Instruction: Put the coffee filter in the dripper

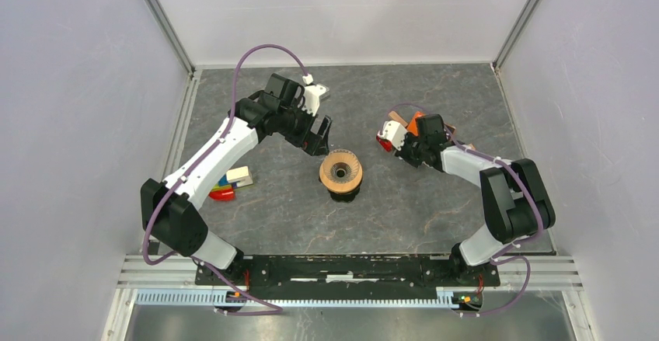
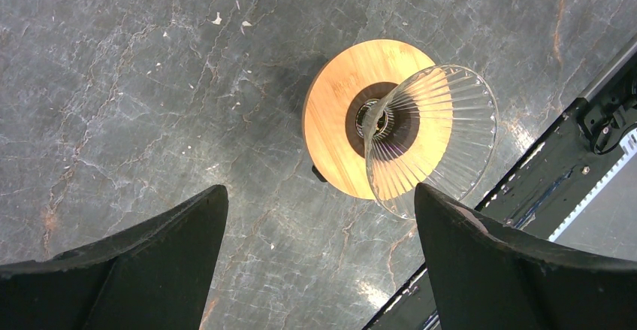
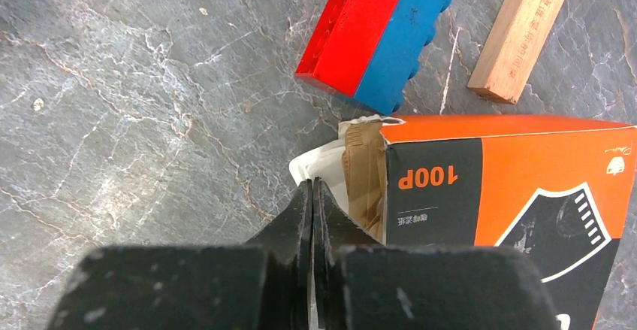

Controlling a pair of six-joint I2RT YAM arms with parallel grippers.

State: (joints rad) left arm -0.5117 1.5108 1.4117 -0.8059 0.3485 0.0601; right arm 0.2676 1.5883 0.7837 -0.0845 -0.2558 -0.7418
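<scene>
In the middle of the table (image 1: 256,217) we see the dripper (image 2: 398,119), its ribbed glass cone set in the wooden collar. The left gripper (image 2: 317,195) hangs above it and just to the far side, its fingers (image 2: 150,270) spread fully and touching nothing.

Toward the right edge, the right gripper (image 3: 312,187) has its fingertips (image 3: 300,210) pressed together at the open end of an orange box (image 3: 526,172). There the coffee filter (image 3: 304,166) shows only as a white paper edge. We cannot tell whether the paper is pinched. A red and blue block (image 3: 375,37) and a wooden block (image 3: 522,33) lie just beyond.
</scene>
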